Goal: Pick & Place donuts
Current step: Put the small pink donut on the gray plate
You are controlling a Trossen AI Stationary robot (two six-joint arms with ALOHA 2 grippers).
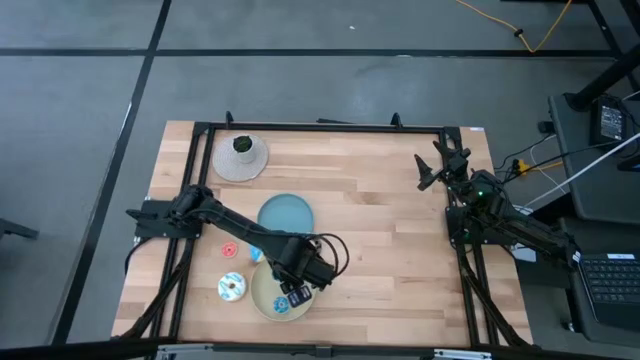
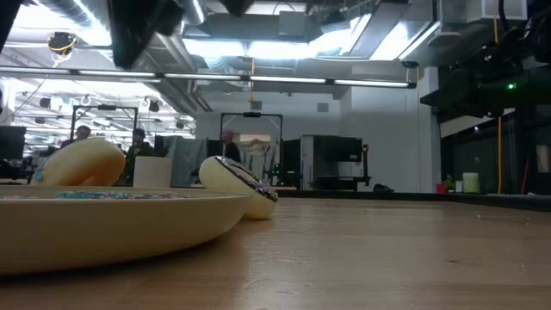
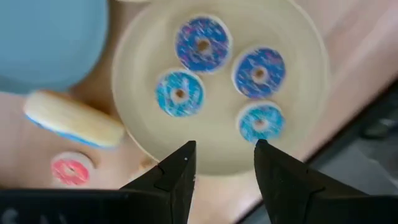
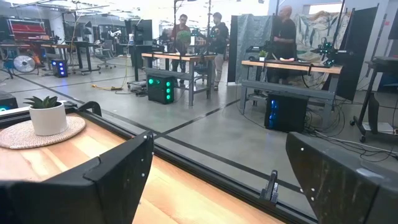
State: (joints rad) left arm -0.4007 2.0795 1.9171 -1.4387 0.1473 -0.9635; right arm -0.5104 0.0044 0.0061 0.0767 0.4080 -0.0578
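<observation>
Four small blue-iced donuts (image 3: 217, 74) lie flat in the beige plate (image 3: 292, 37), which sits near the table's near edge (image 1: 262, 300). My left gripper (image 3: 224, 165) hovers open above that plate's rim (image 1: 297, 295) and touches nothing. A cream donut with a blue face (image 3: 74, 118) leans tilted on the plate's rim (image 1: 255, 255). A red donut (image 3: 69, 171) lies on the wood (image 1: 230, 248), and a white-sprinkled one (image 1: 232, 287) lies beside the plate. My right gripper (image 1: 432, 165) waits open at the table's right far side (image 4: 217, 180).
A blue plate (image 1: 285, 213) lies just beyond the beige one. A potted plant on a round mat (image 1: 240, 155) stands at the far left corner. A black frame rail (image 1: 320, 127) runs around the table. Bare wood (image 1: 390, 240) spans the middle and right. People stand in the room behind.
</observation>
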